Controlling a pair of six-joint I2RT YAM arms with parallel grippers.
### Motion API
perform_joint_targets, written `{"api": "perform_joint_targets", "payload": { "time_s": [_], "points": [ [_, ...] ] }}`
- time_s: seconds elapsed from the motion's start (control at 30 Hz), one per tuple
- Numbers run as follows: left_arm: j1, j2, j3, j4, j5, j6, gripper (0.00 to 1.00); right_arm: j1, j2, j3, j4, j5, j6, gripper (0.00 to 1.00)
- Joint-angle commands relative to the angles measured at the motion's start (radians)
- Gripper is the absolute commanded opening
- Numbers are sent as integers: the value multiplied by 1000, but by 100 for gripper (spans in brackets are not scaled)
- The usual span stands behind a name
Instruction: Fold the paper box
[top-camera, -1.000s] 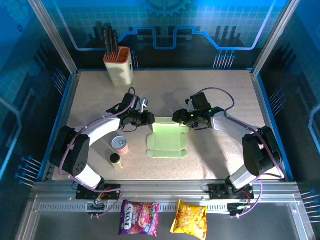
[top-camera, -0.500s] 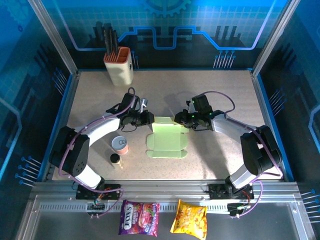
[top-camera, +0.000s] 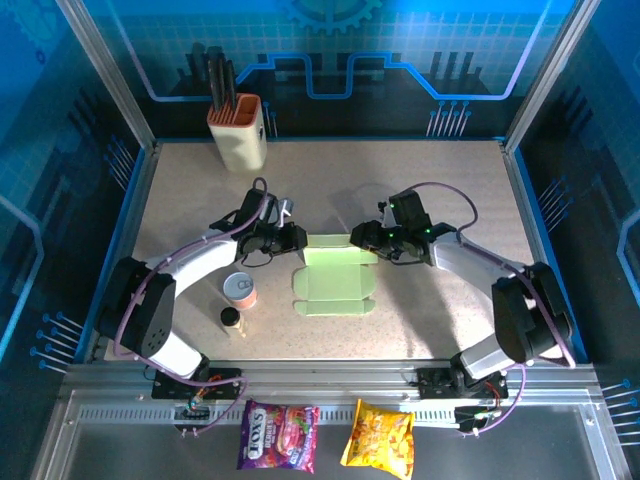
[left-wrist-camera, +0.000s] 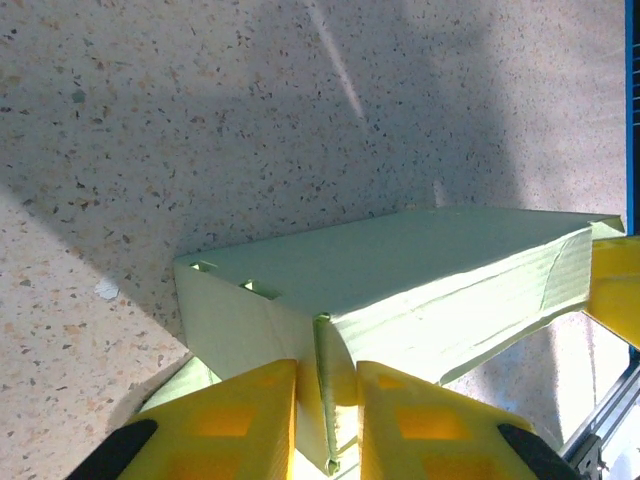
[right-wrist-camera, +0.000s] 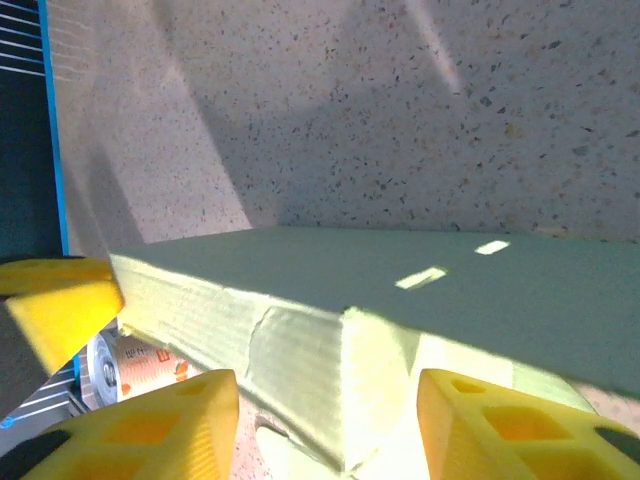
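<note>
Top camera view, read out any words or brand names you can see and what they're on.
"FOX'S": on the purple candy bag.
Too small to read: print on the yellow snack bag.
Too blurred: label on the small can.
None on the paper box.

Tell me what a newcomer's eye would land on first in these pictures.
The half-folded pale green cardboard box in the middle of the table draws the eye first. At its far edge the left gripper pinches a flap at the left corner, and the right gripper straddles the right corner with jaws apart. Behind, at far left, stands a beige orange-rimmed utensil holder.
</note>
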Motion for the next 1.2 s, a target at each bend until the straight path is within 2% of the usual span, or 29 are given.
{"api": "perform_joint_targets", "payload": {
  "time_s": [0.0, 0.2, 0.33, 0.73, 1.17],
  "points": [
    [11, -19, -41, -28, -28, -28, 21, -17, -89, -49, -57, 56, -34, 54],
    [33, -44, -74, 11, -18, -58, 21, -21, -203, -139, -51, 121, -43, 57],
    [46, -49, -85, 23, -11, -70, 21, -21, -221, -213, 13, 128, -36, 58],
    [55, -49, -79, 11, -5, -58, 21, -17, -84, -282, 322, 143, -1, 62],
    [54, -49, -76, 1, -5, -53, 21, -15, 36, -309, 509, 188, 56, 64]
  ]
}}
